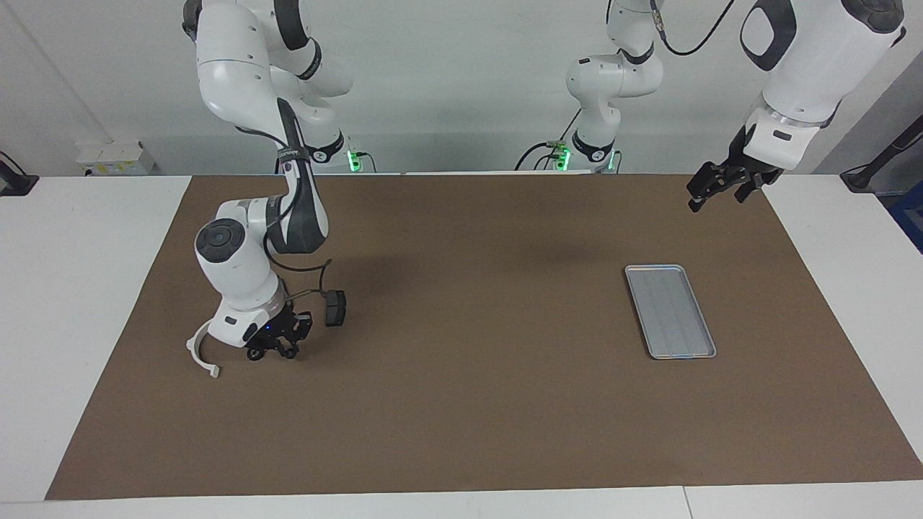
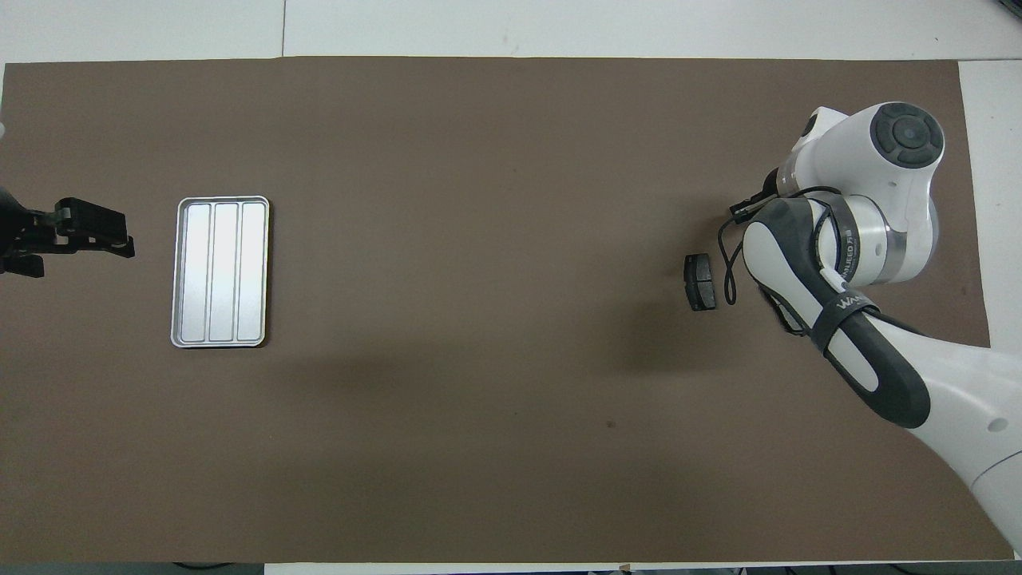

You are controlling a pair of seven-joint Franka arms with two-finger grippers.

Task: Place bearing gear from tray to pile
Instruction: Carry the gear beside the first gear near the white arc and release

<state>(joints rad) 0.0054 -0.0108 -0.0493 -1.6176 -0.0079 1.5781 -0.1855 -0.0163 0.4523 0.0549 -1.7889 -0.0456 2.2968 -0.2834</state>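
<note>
mat (image 1: 461,404): lying on the table (image 1: 86,303), covering most of it.
tray (image 1: 670,311): lying flat on the mat, toward the left arm's end.
left gripper (image 1: 714,187): hanging over the mat's edge, at the tray's end of the table, well apart from the tray.
plate (image 1: 334,308): lying on the mat, well apart from the tray, toward the right arm's end.
right gripper (image 1: 272,352): sitting low over the mat, just beside the plate.
bracket (image 1: 200,355): lying on the mat, beside the right gripper, farther from the tray than the plate.
</note>
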